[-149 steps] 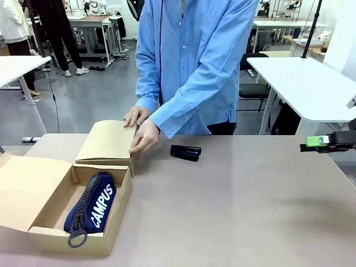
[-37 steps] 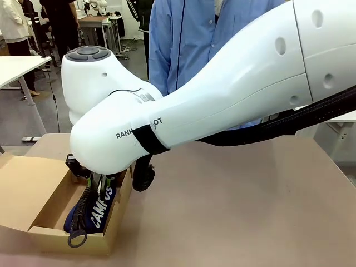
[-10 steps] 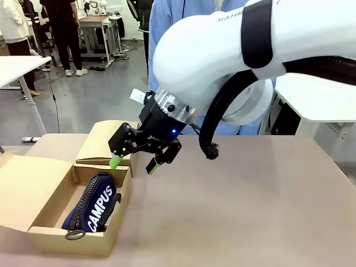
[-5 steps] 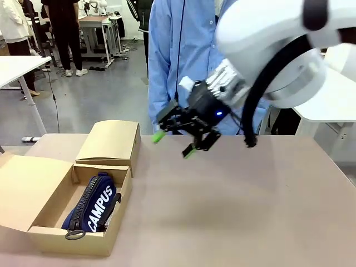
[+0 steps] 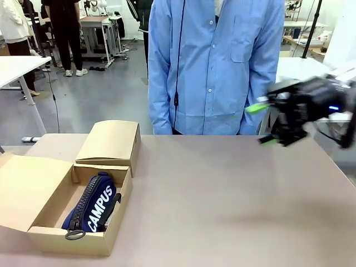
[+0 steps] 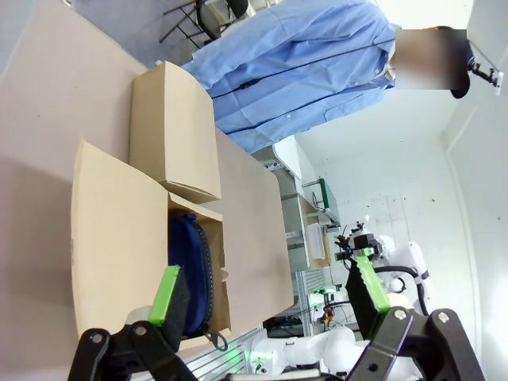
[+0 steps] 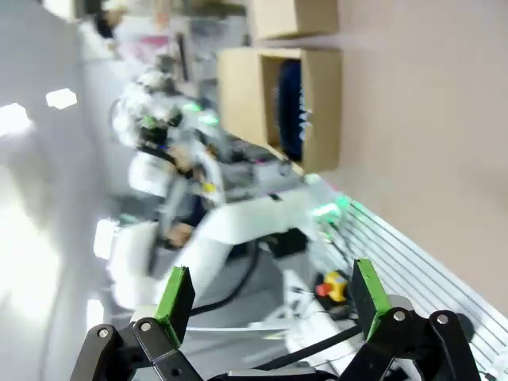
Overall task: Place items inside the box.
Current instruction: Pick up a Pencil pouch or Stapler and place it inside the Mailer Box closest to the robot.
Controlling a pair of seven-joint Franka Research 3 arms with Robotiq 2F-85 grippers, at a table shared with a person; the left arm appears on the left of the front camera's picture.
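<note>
The right claw (image 5: 266,123) hangs in the air above the surface (image 5: 233,189) at about 2 o'clock, blurred, its green pads (image 5: 255,107) spread apart with nothing between them. The left claw (image 6: 270,290) is also spread wide and empty, high off to the side, out of the front view. The navy "CAMPUS" pouch (image 5: 92,207) lies inside the open box (image 5: 33,192) at 8 o'clock. A smaller closed cardboard box (image 5: 110,142) touches its far side. A person in a blue shirt (image 5: 214,67) stands at 12 o'clock.
</note>
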